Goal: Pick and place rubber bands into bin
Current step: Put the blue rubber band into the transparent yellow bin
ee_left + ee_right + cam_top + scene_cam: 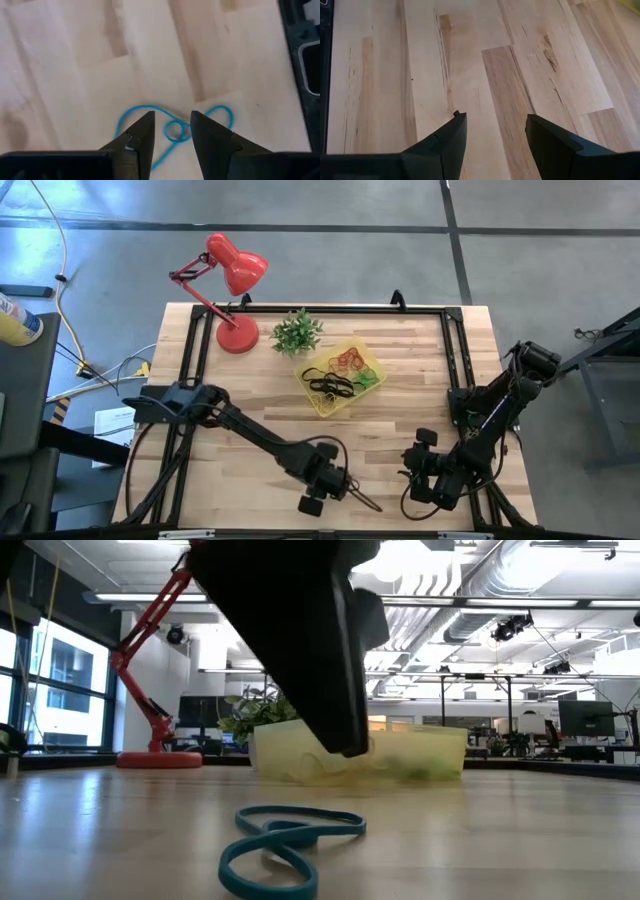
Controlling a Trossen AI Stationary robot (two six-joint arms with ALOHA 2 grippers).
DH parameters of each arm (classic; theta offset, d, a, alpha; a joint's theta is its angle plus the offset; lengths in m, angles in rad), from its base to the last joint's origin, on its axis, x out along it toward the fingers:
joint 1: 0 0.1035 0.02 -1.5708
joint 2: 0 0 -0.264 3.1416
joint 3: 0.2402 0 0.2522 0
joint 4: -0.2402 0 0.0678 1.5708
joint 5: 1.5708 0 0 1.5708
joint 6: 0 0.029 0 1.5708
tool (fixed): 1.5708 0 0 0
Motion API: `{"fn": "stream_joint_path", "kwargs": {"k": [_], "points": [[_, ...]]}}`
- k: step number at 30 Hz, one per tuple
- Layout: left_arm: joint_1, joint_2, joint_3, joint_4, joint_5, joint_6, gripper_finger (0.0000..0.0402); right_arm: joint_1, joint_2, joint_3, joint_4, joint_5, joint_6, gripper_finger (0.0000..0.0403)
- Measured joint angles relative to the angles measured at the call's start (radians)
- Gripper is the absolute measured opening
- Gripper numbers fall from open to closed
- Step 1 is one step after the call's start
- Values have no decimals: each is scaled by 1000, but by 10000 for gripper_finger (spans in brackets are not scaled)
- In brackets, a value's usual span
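A blue rubber band (175,131), twisted into a figure of eight, lies flat on the wood near the table's near edge (282,840) (366,501). My left gripper (172,115) (345,488) hangs open just above it, one finger on either side of the twist, touching nothing. The yellow translucent bin (340,377) (360,754) stands farther back at mid-table and holds black, orange and green bands. My right gripper (495,116) (415,460) is open over bare wood at the near right.
A red desk lamp (232,290) and a small green spiky plant (297,332) stand at the far edge, left of the bin. A black frame (320,310) runs along the table's far and side edges. Bare wood lies between the two arms.
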Motion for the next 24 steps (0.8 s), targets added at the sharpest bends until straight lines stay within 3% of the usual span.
{"fn": "stream_joint_path", "kwargs": {"k": [9,16,24], "points": [[-3,0,0,-12,-15,-40,119,0,0,0,-1,10,-7,193],[2,0,-69,25,48,-235,140,0,0,0,-1,11,-2,193],[-1,-1,-79,48,30,-291,162,0,0,0,-1,12,-7,193]]}}
